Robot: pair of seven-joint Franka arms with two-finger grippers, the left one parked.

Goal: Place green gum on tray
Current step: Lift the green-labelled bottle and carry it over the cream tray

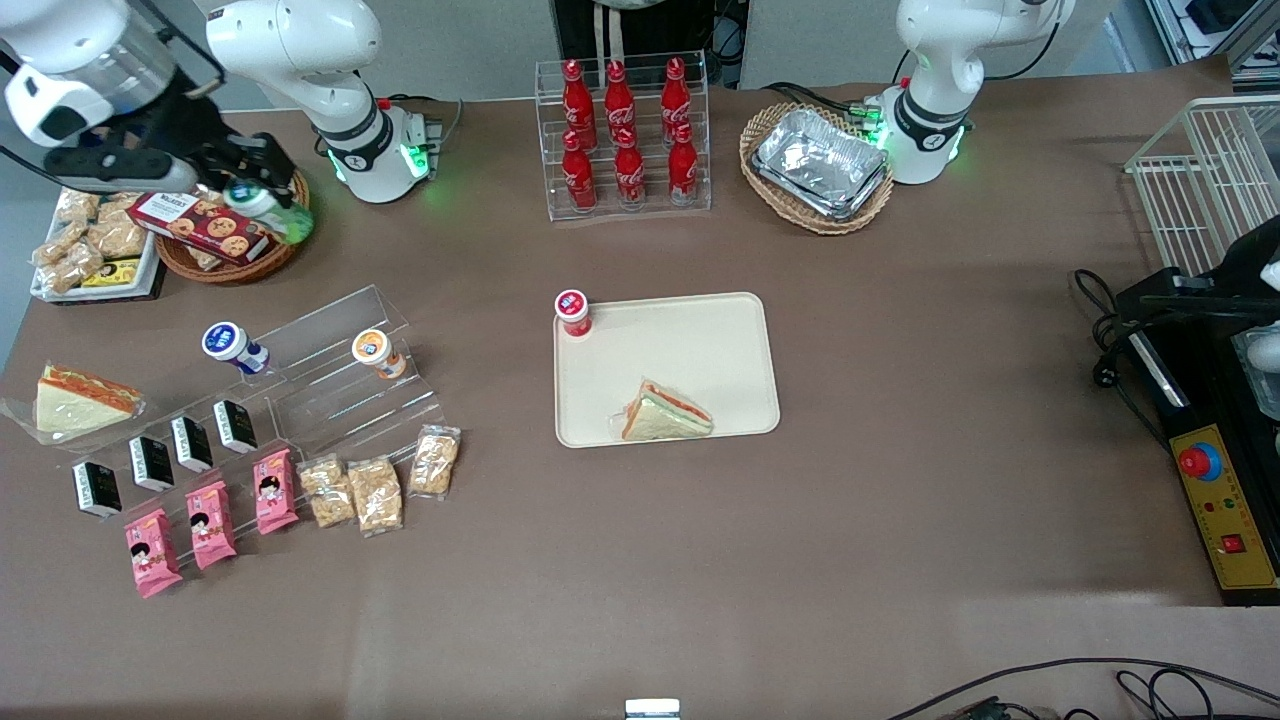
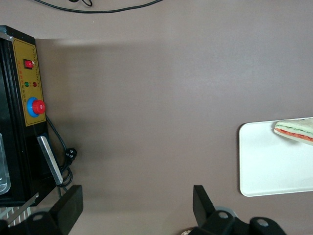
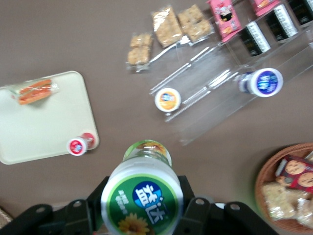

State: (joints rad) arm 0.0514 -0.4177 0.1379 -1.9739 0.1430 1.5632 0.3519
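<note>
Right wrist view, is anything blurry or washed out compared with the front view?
Right wrist view: the green gum in the gripper fills the foreground, its lid slightly soft; the tray looks smeared and pale. Front view: evenly lit, the tray crisp.

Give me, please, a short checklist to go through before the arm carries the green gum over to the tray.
1. Grip: gripper shut on the green gum, held above the cookie basket: ok.
2. Gum lifted off the table: ok.
3. Bare space on the tray: ok.
4. Red gum stands on the tray's corner, sandwich near its front edge; keep away from both: ok.
5. Firmness of the grip: cannot tell.
</note>
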